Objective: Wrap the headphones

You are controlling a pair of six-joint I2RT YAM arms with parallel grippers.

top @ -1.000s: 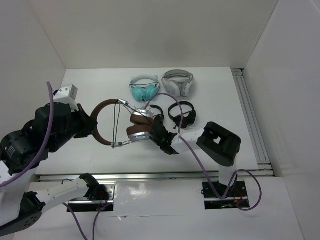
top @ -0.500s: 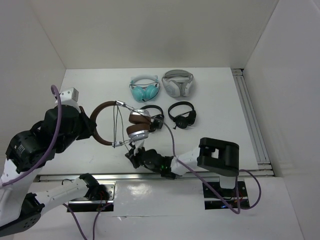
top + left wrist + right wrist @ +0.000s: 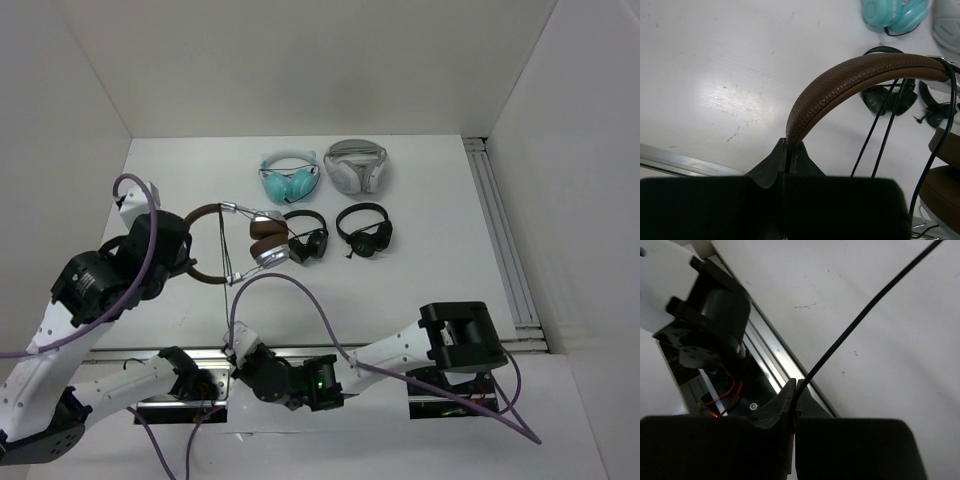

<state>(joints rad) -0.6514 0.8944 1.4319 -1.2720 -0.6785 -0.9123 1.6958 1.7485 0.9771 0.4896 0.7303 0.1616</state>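
Note:
The headphones have a dark brown headband and silver-and-brown ear cups. They hang above the table's left half. My left gripper is shut on the middle of the headband's arc. The thin black cable runs twice across the band's arc, then down toward the front edge. There my right gripper is shut on the cable, low over the front rail beside the left arm's base. The cable is taut between band and gripper.
Teal headphones and white-grey headphones lie at the back. Two small black headphones lie just right of the held pair. A metal rail runs along the right side, another along the front edge.
My right gripper swept from beside the ear cups down and left to the front edge, drawing the cable with it. The left gripper shifted the headphones slightly back and left.

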